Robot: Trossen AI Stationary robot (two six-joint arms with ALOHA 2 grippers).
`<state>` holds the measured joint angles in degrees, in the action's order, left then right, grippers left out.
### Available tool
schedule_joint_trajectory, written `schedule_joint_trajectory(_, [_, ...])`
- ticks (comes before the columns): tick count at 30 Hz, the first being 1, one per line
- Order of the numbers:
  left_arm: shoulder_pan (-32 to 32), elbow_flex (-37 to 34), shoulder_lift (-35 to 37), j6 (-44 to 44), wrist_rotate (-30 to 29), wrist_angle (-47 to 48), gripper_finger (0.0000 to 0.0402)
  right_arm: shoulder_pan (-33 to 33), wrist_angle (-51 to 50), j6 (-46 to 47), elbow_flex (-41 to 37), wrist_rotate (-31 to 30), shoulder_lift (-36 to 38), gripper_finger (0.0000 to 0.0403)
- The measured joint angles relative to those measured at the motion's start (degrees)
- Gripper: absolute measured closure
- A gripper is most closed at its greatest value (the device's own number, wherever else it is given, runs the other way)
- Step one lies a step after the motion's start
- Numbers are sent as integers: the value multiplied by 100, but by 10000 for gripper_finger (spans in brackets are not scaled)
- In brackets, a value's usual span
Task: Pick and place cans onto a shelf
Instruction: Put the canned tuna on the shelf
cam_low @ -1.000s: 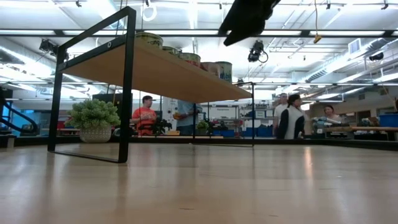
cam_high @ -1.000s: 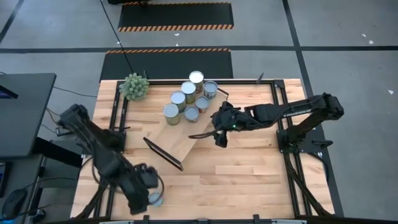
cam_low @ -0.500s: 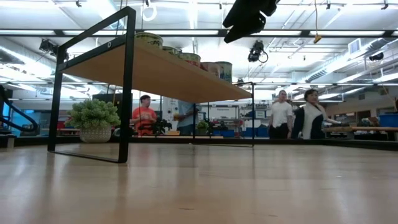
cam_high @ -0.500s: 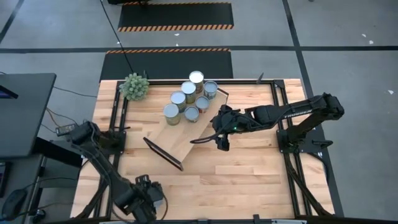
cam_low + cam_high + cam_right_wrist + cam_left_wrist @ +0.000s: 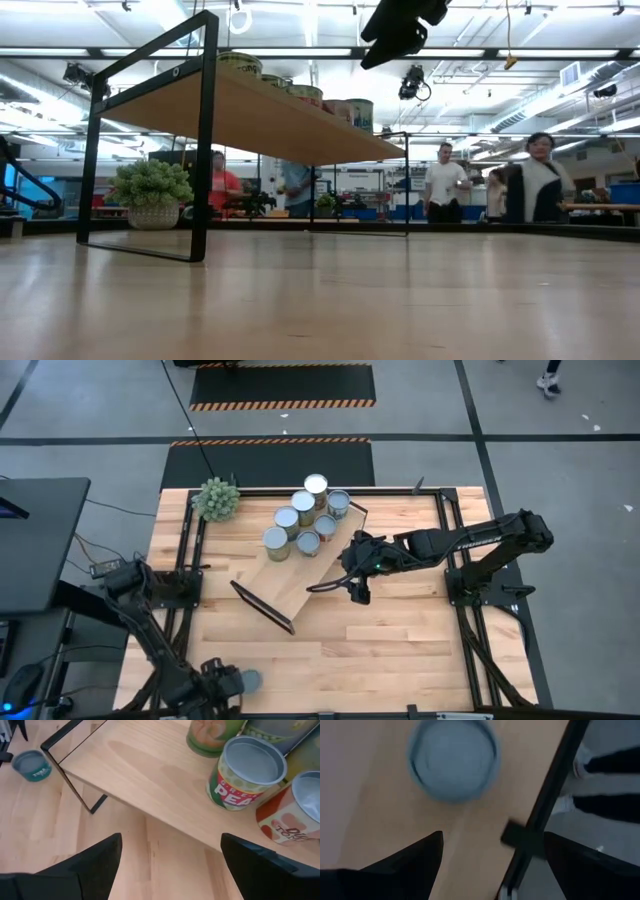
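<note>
High cam looks straight down on whole bench (image 5: 400, 630); low cam sits at bench level, facing room. Both wrist cams close, angled down; high, low and right wrist share the shelf (image 5: 290, 575).

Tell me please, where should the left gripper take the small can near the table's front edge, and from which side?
Grip the can across its round side wall, coming straight down from above. It stands upright, top facing up, alone on the table near its edge, and the left gripper, open, hovers beside it.

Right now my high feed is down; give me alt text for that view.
Seven cans stand on the angled shelf; one can sits at the table's near-left edge beside the open left gripper. The open right gripper hovers beside the shelf.
</note>
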<state>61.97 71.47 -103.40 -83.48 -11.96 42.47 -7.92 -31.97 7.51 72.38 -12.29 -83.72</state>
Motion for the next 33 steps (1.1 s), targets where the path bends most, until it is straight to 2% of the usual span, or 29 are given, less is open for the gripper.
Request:
schedule_joint_trajectory(8, [-142, -606, -48, -437, 25, -338, 56, -98, 16, 57, 0, -4, -2, 56])
schedule_joint_trajectory(19, [-488, -995, -64, -84, -13, -835, 56, -208, 13, 177, 0, -41, -2, 56])
schedule_joint_trajectory(26, [-710, -998, -65, 23, -143, -1144, 56, -208, 13, 181, 0, -66, -4, 56])
schedule_joint_trajectory(29, [-841, -998, -78, 349, -302, -1206, 56, -203, 13, 163, 0, -82, -4, 56])
schedule_joint_trajectory(33, [-1015, -998, -78, 623, -210, -1369, 56, -187, 4, -12, 0, -156, -4, 56])
